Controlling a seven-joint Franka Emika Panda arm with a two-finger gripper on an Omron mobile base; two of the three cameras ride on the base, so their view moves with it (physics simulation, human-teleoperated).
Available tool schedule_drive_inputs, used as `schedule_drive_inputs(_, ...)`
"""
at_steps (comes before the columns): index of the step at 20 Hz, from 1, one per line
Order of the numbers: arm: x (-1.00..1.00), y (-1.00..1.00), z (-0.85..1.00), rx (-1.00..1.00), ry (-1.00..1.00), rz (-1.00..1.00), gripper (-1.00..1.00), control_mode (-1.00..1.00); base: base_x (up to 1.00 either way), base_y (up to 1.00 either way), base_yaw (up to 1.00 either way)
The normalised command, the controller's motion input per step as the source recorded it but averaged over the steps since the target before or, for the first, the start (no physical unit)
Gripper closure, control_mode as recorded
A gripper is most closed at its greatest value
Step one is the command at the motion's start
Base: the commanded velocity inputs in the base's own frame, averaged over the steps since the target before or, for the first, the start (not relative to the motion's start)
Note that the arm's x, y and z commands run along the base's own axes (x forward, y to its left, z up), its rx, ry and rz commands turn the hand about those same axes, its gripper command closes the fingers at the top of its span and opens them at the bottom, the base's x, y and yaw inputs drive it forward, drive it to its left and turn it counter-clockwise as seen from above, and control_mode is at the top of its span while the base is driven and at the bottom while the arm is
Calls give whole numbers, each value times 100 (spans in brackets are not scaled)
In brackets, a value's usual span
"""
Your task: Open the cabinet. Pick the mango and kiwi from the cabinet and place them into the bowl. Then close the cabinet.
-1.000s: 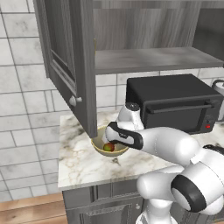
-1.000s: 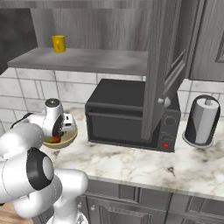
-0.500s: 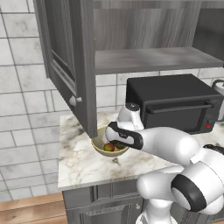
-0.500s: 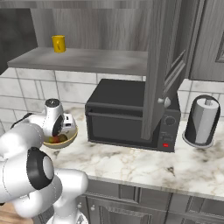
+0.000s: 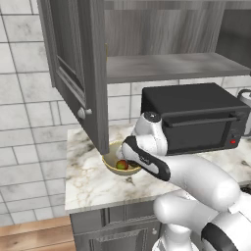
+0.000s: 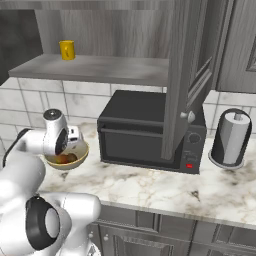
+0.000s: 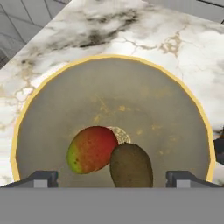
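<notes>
The tan-gold bowl point(image 7: 131, 96) sits on the marble counter, directly below my gripper point(image 7: 113, 178). Inside it the red and yellow-green mango point(image 7: 92, 148) lies against the brown kiwi point(image 7: 130, 166). My two fingertips point(image 7: 41, 177) stand wide apart, one on each side of the fruit, touching neither: the gripper is open and holds nothing. In the left base view my hand hangs over the bowl point(image 5: 110, 165), where the mango point(image 5: 122, 165) shows. The cabinet point(image 5: 162, 63) stands open, its left door point(image 5: 78, 63) swung out above the bowl point(image 6: 76, 159).
A black toaster oven point(image 6: 145, 131) stands right of the bowl. The cabinet's right door point(image 6: 182, 75) hangs open in front of it. A yellow cup point(image 6: 67, 49) rests on the cabinet shelf. A paper towel roll point(image 6: 231, 139) stands at the far right.
The fingers have spread wider over the bowl. The arm has shifted and the fruit has stayed in the bowl.
</notes>
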Motion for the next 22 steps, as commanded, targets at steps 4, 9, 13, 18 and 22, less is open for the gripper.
schedule_drive_inputs(4,-57,-16,63,-6,-10,0,-100,-100,0,0,0)
schedule_drive_inputs(9,-56,-28,65,-8,-7,0,-100,-100,0,0,0)
schedule_drive_inputs(13,-55,-15,57,-6,-8,0,-100,-100,0,0,0)
schedule_drive_inputs(18,-45,-20,64,-2,-5,0,-100,-100,0,0,0)
schedule_drive_inputs(22,-37,-24,67,0,-2,0,-100,-100,0,0,0)
